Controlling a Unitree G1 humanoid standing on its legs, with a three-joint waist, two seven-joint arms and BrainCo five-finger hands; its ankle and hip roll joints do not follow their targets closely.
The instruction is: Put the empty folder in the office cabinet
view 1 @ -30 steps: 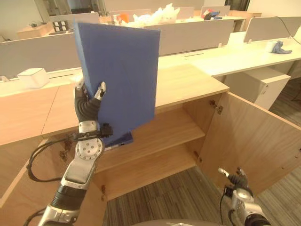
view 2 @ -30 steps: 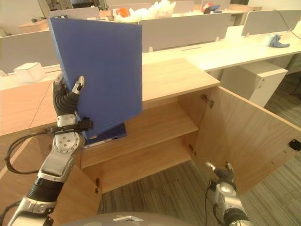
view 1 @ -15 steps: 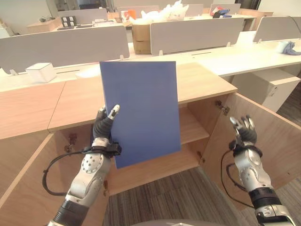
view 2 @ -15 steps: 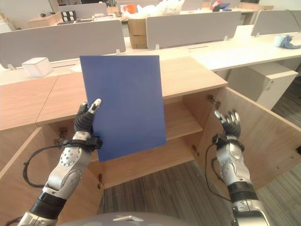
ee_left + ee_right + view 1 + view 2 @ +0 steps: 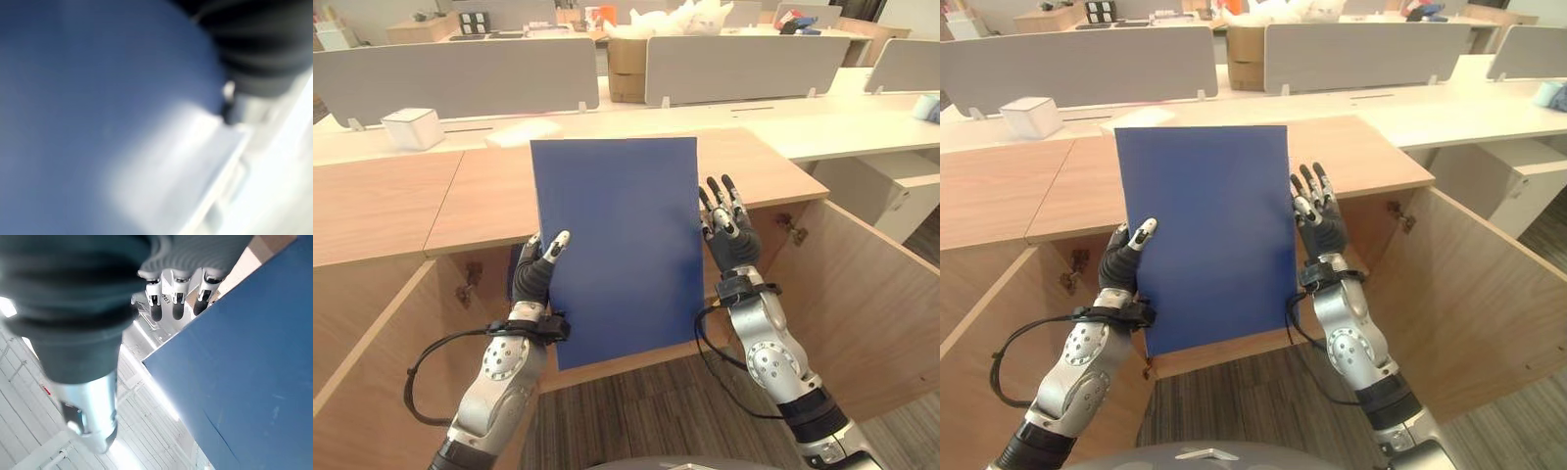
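Left eye view: the blue folder (image 5: 619,245) stands upright in front of the robot, its broad face toward the camera, hiding most of the open office cabinet (image 5: 862,313) behind it. The left hand (image 5: 536,274) grips the folder about midway up its left edge, thumb curled over the front face and the fingers behind. The right hand (image 5: 726,227) is raised at the folder's right edge, fingers straight and pointing up, just beside or touching the edge; which of the two I cannot tell. The cabinet's right door (image 5: 871,323) stands swung open toward the near right.

Right eye view: the same arrangement, with the folder between the two hands and both forearms angled up from below.

Left wrist view: blue folder surface lies very close, beside the hand's dark cover; the fingers cannot be made out.

Right wrist view: the right hand's straight fingers (image 5: 177,308) sit by the folder's corner, not curled round it.

The folder looks thin, light and stiff, with a smooth, likely slippery cover. Pinching both side edges should keep it from twisting; a one-edge hold could let it swing.
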